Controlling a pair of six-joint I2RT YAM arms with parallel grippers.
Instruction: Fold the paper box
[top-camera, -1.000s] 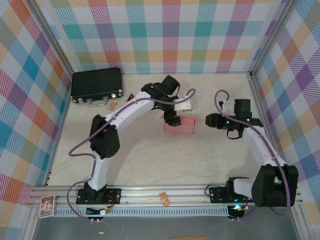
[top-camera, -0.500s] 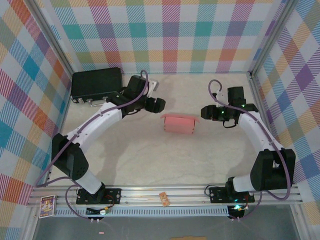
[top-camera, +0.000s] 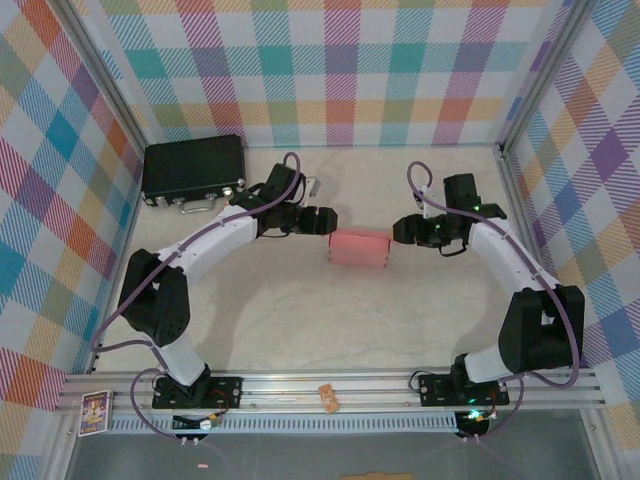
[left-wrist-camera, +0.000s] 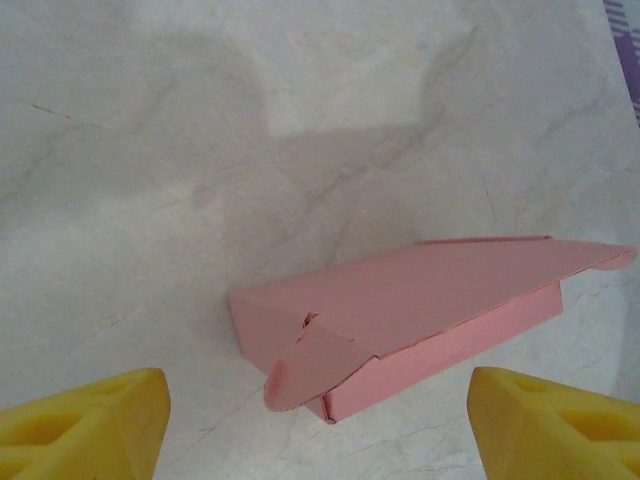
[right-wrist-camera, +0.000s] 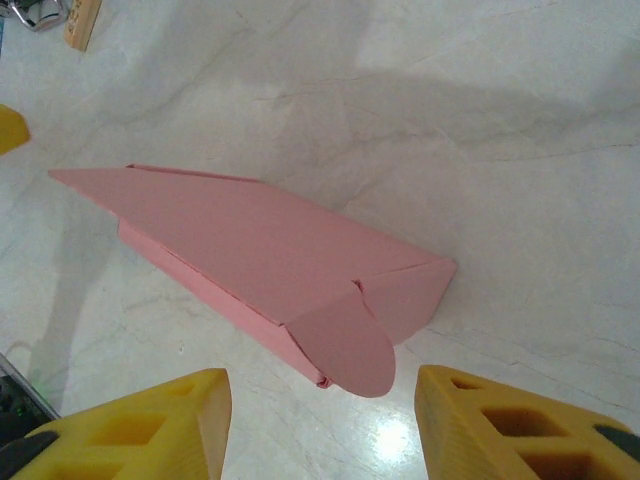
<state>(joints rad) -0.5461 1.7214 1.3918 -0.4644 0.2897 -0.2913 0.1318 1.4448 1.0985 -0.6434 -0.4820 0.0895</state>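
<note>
The paper box (top-camera: 358, 247) is a small salmon-pink rectangular box lying flat on the pale table between my two arms. My left gripper (top-camera: 328, 220) hovers just off its left end, open and holding nothing. In the left wrist view the box (left-wrist-camera: 420, 310) lies ahead of the gripper (left-wrist-camera: 318, 440), a rounded end flap sticking out toward the yellow fingertips (left-wrist-camera: 85, 425). My right gripper (top-camera: 400, 230) faces the box's right end, also open and apart from it. The right wrist view shows the box (right-wrist-camera: 240, 255) with its rounded tab lying loose in front of the gripper (right-wrist-camera: 320, 430).
A black hard case (top-camera: 194, 170) with metal latches lies at the back left near the wall. Checkered walls enclose the table on three sides. A small card (top-camera: 94, 411) and a small tan piece (top-camera: 328, 397) rest on the front rail.
The left arm swung left and turned to face the box's left end. The right gripper moved left toward the right end. The box still lies free.
</note>
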